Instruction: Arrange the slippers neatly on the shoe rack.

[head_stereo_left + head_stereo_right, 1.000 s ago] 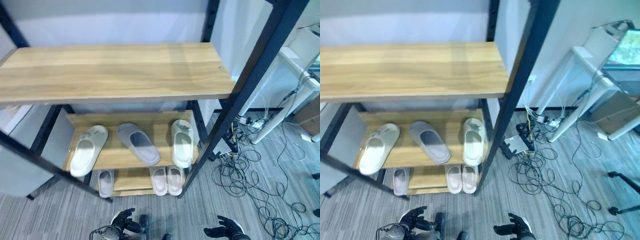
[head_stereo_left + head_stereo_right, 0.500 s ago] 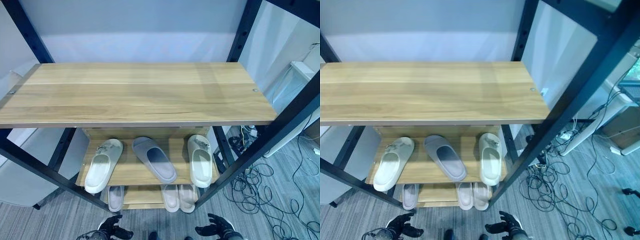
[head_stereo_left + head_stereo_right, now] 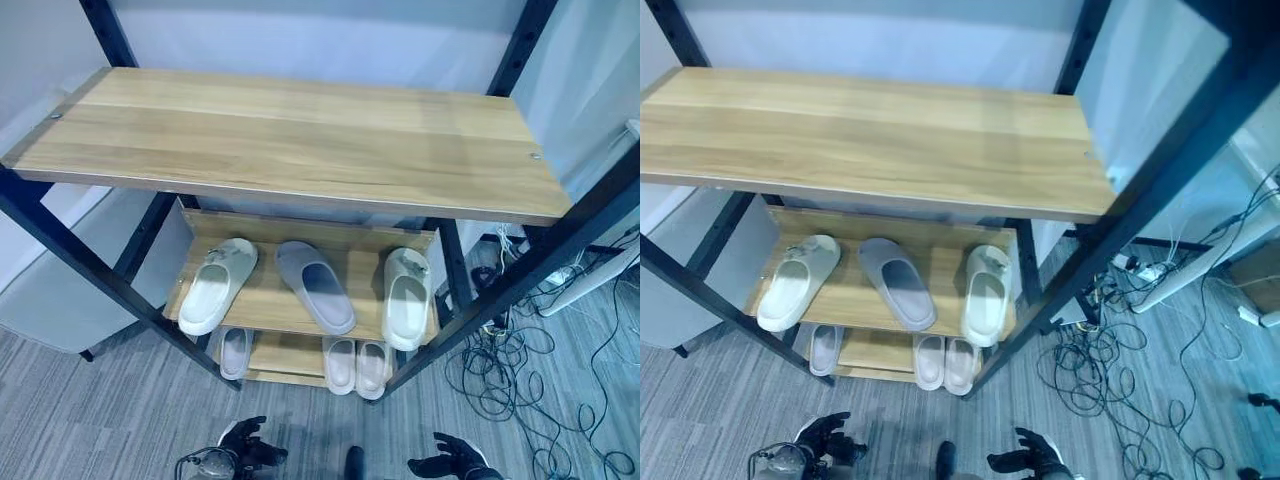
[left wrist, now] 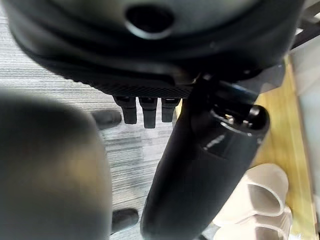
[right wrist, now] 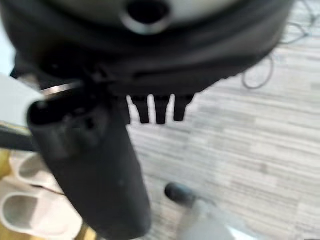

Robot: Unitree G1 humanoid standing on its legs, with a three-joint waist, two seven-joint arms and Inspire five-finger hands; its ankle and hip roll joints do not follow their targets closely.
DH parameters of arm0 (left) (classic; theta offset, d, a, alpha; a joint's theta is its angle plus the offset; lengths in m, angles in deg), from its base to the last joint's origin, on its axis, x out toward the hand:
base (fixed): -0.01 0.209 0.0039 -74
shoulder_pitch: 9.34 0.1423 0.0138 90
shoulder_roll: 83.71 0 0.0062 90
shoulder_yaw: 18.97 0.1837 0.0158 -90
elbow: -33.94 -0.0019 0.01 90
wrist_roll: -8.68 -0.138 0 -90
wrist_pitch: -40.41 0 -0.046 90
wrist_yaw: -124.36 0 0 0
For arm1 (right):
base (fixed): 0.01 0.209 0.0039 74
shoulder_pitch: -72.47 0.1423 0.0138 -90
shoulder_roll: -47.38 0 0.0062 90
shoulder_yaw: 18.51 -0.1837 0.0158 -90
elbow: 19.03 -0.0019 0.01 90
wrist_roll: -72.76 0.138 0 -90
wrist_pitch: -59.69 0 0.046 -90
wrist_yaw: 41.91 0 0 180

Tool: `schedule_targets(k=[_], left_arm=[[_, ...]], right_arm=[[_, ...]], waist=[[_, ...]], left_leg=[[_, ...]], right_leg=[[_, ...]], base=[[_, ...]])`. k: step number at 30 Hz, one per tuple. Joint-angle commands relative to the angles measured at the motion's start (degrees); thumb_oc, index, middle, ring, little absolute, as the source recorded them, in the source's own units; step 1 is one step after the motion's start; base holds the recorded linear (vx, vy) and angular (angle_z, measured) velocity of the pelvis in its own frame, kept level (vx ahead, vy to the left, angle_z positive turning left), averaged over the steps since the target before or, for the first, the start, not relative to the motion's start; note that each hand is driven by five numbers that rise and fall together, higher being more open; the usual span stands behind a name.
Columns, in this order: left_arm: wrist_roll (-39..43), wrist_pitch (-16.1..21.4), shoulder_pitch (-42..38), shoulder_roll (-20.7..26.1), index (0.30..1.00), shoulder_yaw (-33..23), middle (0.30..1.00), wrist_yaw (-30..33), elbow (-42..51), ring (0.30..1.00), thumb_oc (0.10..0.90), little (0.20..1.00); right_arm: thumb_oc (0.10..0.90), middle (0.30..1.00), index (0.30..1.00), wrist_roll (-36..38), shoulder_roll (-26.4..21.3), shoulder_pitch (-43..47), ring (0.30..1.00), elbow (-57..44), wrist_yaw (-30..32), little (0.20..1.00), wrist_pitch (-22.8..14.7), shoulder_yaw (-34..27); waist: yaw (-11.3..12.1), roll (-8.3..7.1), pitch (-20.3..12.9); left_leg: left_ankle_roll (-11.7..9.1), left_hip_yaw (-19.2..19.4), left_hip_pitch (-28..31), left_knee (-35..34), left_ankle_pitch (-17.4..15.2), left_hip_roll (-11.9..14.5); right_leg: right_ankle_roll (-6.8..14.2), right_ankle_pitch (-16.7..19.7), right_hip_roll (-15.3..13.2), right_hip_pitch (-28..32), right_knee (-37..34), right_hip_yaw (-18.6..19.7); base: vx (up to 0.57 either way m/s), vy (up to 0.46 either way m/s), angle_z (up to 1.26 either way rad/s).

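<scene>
Currently, both robot hands are hanging low, well short of the rack, so we are treating this as the approach before any grasp.

Left robot hand (image 3: 245, 452): we are seeing it well above the floor in front of the shoe rack (image 3: 300, 150), carrying nothing, fingers loosely curled.

Right robot hand (image 3: 445, 465): it is sitting low beside the left one, fingers spread and relaxed, nothing in it.

Slippers: all are lying well ahead of both robot hands. On the middle shelf (image 3: 262, 305), the left cream slipper (image 3: 217, 285) is angling outward, the grey slipper (image 3: 313, 286) is slanting the other way, and the right cream slipper (image 3: 407, 297) is lying roughly straight. On the bottom shelf, a lone pale slipper (image 3: 235, 351) is sitting apart from a neat pale pair (image 3: 356, 364).

Step in hand: we are judging it as stepping into place before the rack to straighten the skewed slippers.

How to do it well: we are favouring the left robot hand for the angled cream slipper, since it lies on that side. We are keeping the arm under the top shelf and clear of the black frame post (image 3: 90, 270).

Risk: we are expecting the light slippers to slide if nudged, so we are gripping the strap rather than pushing.
</scene>
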Motion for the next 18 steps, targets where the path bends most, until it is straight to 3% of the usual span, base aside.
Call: schedule_targets(k=[1,5,9,10,12,13,15,16,18], left_arm=[[-2.77,2.08,-0.74,1.96,0.900,0.29,0.900,-0.14,-1.78,0.900,0.800,0.900],[-2.70,2.23,-0.83,3.06,0.900,-0.67,0.900,-0.37,-1.80,0.900,0.800,0.900],[-1.73,2.31,-0.71,3.97,0.900,-1.69,0.900,-0.19,-1.84,0.900,0.800,0.900],[-1.31,2.19,-0.69,4.45,0.900,-1.68,0.900,-0.25,-1.67,0.900,0.800,0.900],[-1.31,2.19,-0.67,4.45,0.900,-1.67,0.900,-0.25,-1.66,0.900,0.800,0.900],[-1.87,2.19,-0.67,4.65,0.900,-1.49,0.900,-0.42,-1.81,0.900,0.800,0.900],[-1.78,2.37,-0.42,4.16,0.900,-2.02,0.900,-0.42,-1.99,0.900,0.800,0.900],[-1.71,2.31,-0.35,3.69,0.900,-2.13,0.900,-0.47,-1.92,0.900,0.800,0.900],[-1.35,2.40,-0.25,3.58,0.900,-2.28,0.900,-0.28,-1.84,0.900,0.800,0.900]], right_arm=[[0.800,0.900,0.900,0.19,-0.90,-0.70,0.900,-0.18,0.26,0.900,-1.19,-0.46],[0.800,0.900,0.900,0.20,0.35,0.41,0.900,-1.08,-0.37,0.900,-0.99,-0.14],[0.800,0.900,0.900,-0.63,0.64,1.89,0.900,-1.71,-0.55,0.900,-1.15,1.45],[0.800,0.900,0.900,-0.15,0.85,1.78,0.900,-2.42,-0.57,0.900,-1.64,1.57],[0.800,0.900,0.900,-0.15,0.85,1.77,0.900,-2.43,-0.57,0.900,-1.64,1.57],[0.800,0.900,0.900,-0.10,0.76,0.92,0.900,-2.66,-0.31,0.900,-2.01,1.78],[0.800,0.900,0.900,-0.80,0.59,0.89,0.900,-3.14,-0.32,0.900,-2.15,2.63],[0.800,0.900,0.900,-0.75,0.93,0.56,0.900,-4.48,-0.28,0.900,-2.41,2.73],[0.800,0.900,0.900,-1.01,0.68,0.64,0.900,-5.32,-0.12,0.900,-2.42,3.10]], waist=[[-0.31,0.50,-4.77],[0.24,-0.24,-3.77],[2.15,-0.03,-2.92],[1.94,-0.46,-3.20],[1.98,-0.46,-3.11],[1.83,-0.90,-3.80],[2.81,-1.06,-4.47],[2.12,-1.14,-5.26],[2.64,-1.07,-5.30]], left_leg=[[-0.02,-1.17,-1.49,-1.33,-0.19,-2.81],[2.30,0.86,-1.38,-0.14,-2.50,-6.51],[3.50,1.41,-3.18,2.29,-3.11,-7.39],[4.16,1.37,-4.06,2.52,-2.54,-8.60],[4.15,1.41,-3.92,2.52,-2.60,-8.59],[4.50,2.47,-3.10,1.21,-2.39,-10.04],[4.31,2.26,-2.99,0.35,-1.72,-10.87],[4.38,2.58,-2.12,-0.93,-1.34,-11.07],[4.27,2.45,-1.96,-1.04,-1.17,-11.17]], right_leg=[[7.90,-0.70,-3.04,-2.67,1.02,-1.14],[10.18,2.59,-7.74,-5.32,1.08,-0.09],[9.05,1.84,-8.64,-7.43,4.78,-2.48],[7.14,-0.25,-5.40,-7.40,7.84,-0.34],[7.14,-0.35,-5.40,-7.33,7.94,-0.30],[5.99,-2.67,-1.42,-5.20,7.04,0.05],[5.66,-3.17,-1.40,-3.44,5.08,-3.13],[5.39,-3.12,0.30,-2.73,2.97,0.04],[5.71,-2.34,0.05,-2.50,2.07,-0.82]], base=[[0.02,0.520,-0.24],[-0.06,0.284,-0.12],[-0.12,0.193,-0.48],[-0.06,0.165,-0.53],[0.00,0.109,-0.15],[0.01,0.122,0.14],[0.01,0.077,0.09],[0.02,0.000,-0.06],[0.01,-0.005,0.04]])
